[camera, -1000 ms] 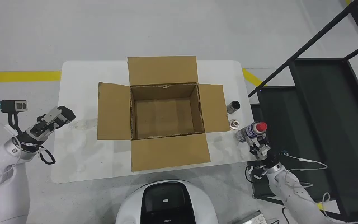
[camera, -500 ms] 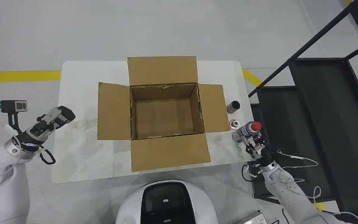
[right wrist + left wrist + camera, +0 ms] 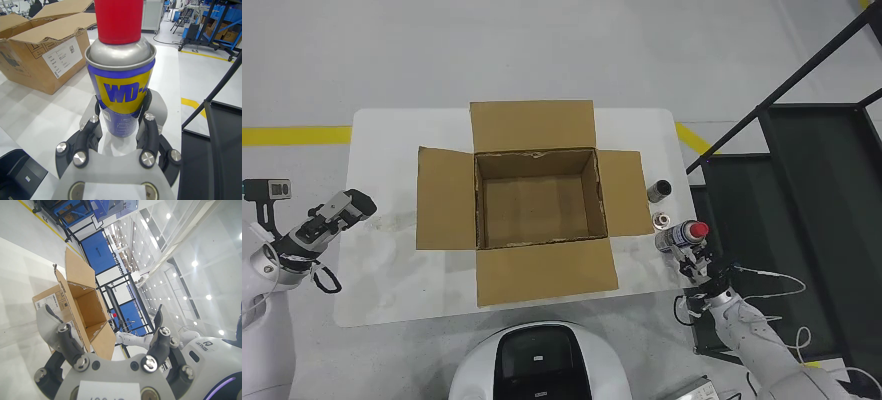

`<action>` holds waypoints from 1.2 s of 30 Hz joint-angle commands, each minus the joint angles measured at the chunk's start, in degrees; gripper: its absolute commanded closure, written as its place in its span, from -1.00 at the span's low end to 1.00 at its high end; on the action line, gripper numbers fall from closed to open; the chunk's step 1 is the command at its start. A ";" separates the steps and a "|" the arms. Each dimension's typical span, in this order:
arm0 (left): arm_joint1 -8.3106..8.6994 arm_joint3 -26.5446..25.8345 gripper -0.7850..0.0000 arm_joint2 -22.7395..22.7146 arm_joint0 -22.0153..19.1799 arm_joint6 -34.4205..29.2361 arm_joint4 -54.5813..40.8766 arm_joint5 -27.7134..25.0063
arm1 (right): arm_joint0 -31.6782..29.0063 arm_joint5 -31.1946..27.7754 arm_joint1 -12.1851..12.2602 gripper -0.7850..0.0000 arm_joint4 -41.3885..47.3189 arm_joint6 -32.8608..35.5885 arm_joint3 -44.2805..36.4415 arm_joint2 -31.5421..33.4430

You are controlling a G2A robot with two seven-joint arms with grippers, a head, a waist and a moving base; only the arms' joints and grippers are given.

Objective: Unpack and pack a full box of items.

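An open cardboard box (image 3: pixel 538 210) stands in the middle of the white table (image 3: pixel 392 280), flaps spread, nothing visible inside. My right gripper (image 3: pixel 691 259) is at the table's right edge, opening around a blue-and-yellow spray can (image 3: pixel 676 239) with a red cap. In the right wrist view the spray can (image 3: pixel 121 83) stands upright between the fingers (image 3: pixel 149 106), its base close to the tabletop; contact cannot be told. My left gripper (image 3: pixel 345 208) hangs open by the table's left edge, away from the box (image 3: pixel 83 306). Nothing is between the left gripper's (image 3: pixel 104 317) fingers.
Two small cylindrical containers stand right of the box, one dark-capped (image 3: pixel 658 188) and one lower (image 3: pixel 661 221), close to the spray can. A black metal rack (image 3: pixel 782 190) borders the table's right side. Bare tabletop lies left of and in front of the box.
My right gripper has lowered the spray can a little at the table's right edge. The left arm has stayed still.
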 commanded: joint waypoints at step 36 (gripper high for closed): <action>0.00 0.00 -1.00 0.00 0.00 0.00 0.00 0.00 | -1.45 0.60 1.77 -1.00 5.00 8.06 -5.71 0.75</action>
